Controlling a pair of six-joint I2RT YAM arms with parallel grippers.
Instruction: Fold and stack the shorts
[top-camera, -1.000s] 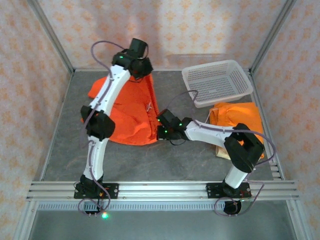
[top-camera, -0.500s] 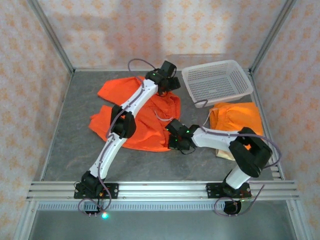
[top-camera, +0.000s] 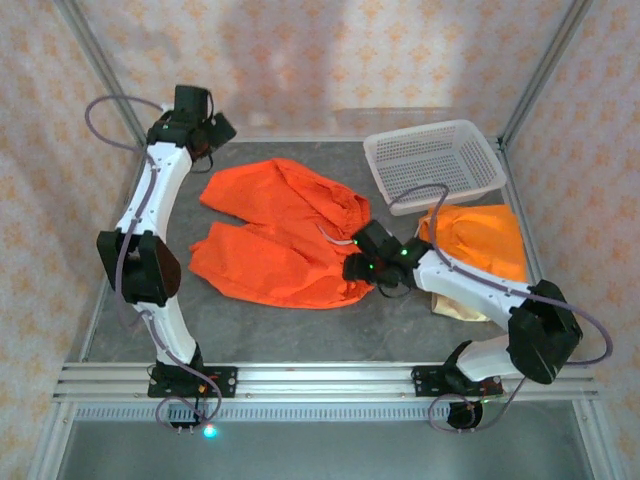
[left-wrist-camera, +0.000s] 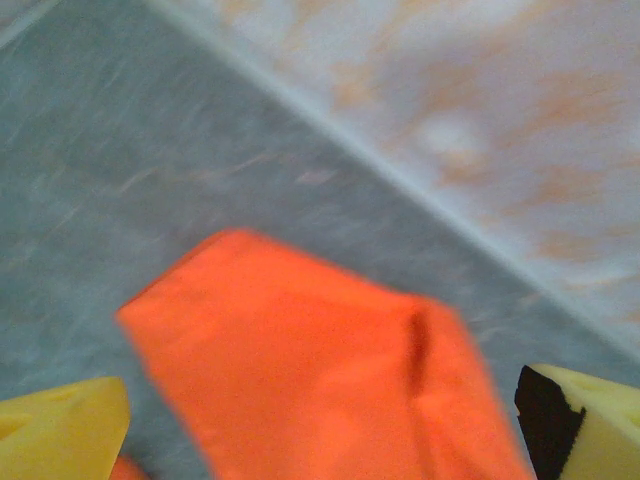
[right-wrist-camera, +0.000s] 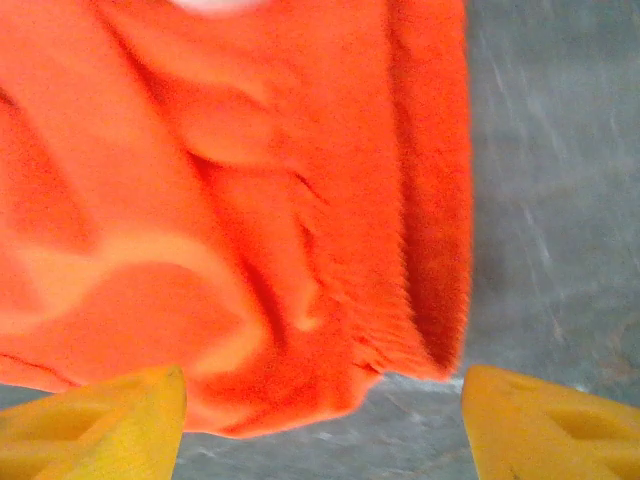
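Observation:
A bright orange pair of shorts (top-camera: 280, 235) lies spread out on the grey table, waistband to the right and legs to the left. My left gripper (top-camera: 214, 134) hangs open at the back left, above and apart from the shorts' far leg corner (left-wrist-camera: 320, 360), with nothing between its yellow fingertips (left-wrist-camera: 60, 430). My right gripper (top-camera: 352, 268) stands open at the waistband (right-wrist-camera: 400, 250), its jaws wide and holding nothing. At the right a folded orange pair (top-camera: 480, 240) rests on a beige pair (top-camera: 455, 305).
A white mesh basket (top-camera: 435, 160) stands at the back right, beside the folded stack. Patterned walls and metal posts close in the table on three sides. The rail with both arm bases (top-camera: 320, 380) runs along the near edge.
The left gripper opened, let go of the shorts and swung from the back centre to the back left. The right gripper opened and shifted right. The orange shorts now lie spread flat.

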